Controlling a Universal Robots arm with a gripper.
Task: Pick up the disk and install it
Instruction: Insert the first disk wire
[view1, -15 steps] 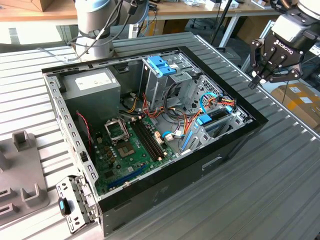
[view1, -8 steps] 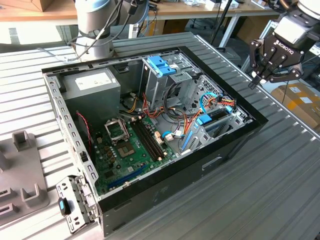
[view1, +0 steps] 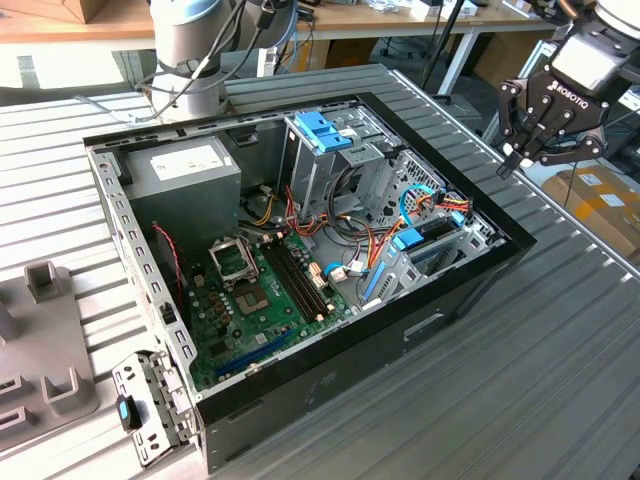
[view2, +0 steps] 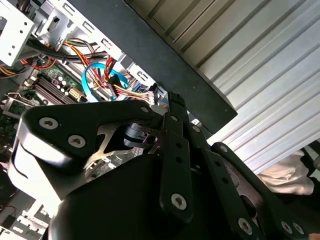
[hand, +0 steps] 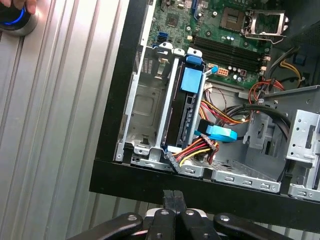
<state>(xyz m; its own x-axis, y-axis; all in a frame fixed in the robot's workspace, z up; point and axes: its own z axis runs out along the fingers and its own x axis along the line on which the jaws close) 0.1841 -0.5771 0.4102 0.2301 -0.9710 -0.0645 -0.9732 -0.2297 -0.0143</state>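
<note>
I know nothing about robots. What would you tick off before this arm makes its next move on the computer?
1. Is the gripper empty? Ok: it is shut on nothing and sits outside the case rim.
2. Is the disk in a bay? Ok: it stands on edge in the corner bay of the case.
3. Is the disk pushed fully home? Cannot tell.
4. Are the cables clear of the disk? Cannot tell: the red-and-yellow cable bundle lies right at its end.
5. Are people clear? Ok: a fingertip is at the blue-lit button on the table, away from the case.
</note>
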